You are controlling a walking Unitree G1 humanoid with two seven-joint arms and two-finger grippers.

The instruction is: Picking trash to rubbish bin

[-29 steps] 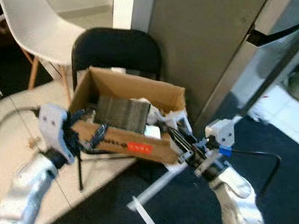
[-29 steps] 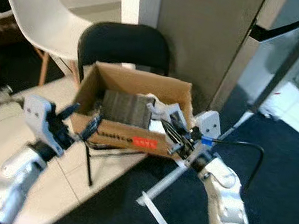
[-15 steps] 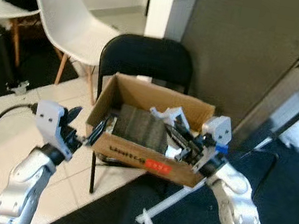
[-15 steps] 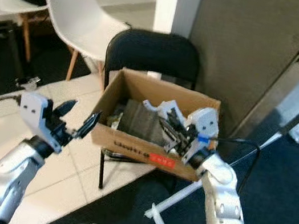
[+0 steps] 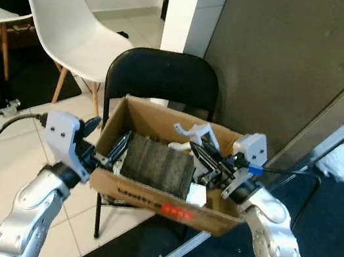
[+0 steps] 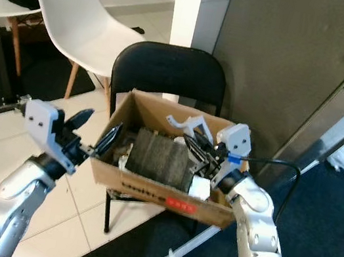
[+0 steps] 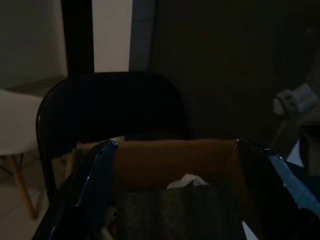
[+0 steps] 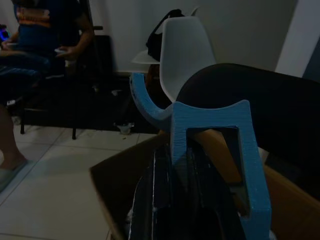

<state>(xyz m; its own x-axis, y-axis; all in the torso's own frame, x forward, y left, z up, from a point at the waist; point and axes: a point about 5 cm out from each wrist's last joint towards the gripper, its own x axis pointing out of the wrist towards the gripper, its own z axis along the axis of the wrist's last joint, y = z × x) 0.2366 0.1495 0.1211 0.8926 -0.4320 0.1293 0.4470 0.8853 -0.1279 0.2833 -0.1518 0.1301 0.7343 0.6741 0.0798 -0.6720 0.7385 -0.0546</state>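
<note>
Bin: the rubbish bin here looks to be a cardboard box [image 5: 147,194] sitting on the seat of a black folding chair [image 5: 162,80], right in front of the robot.

Trash: a white plastic bracket-looking piece [image 5: 192,132], hanging over the box's right half, above the stuff already inside.

Right hand: the right hand [image 5: 209,164] is over the box, fingers clenched on the white plastic piece; the wrist view shows them closed together through the piece's rectangular frame [image 8: 210,160].

Left hand: the left hand [image 5: 107,146] is at the box's left wall with fingers spread, one finger outside and one reaching over the rim, not gripping anything as far as I can tell.

Already in the box: a dark grey ridged block [image 5: 158,164] and some white scraps [image 5: 197,195].

How it'll handle: my guess is light, rigid, thin plastic, won't squash, but the curved arm could snag on the rim or the fingers. Gripping across the flat frame bar looks like the sane spot.

Progress: basically at the drop, it just needs letting go.

Background: white chair [image 5: 64,23] to the left, a seated person [image 8: 40,50] in the right wrist view.
</note>
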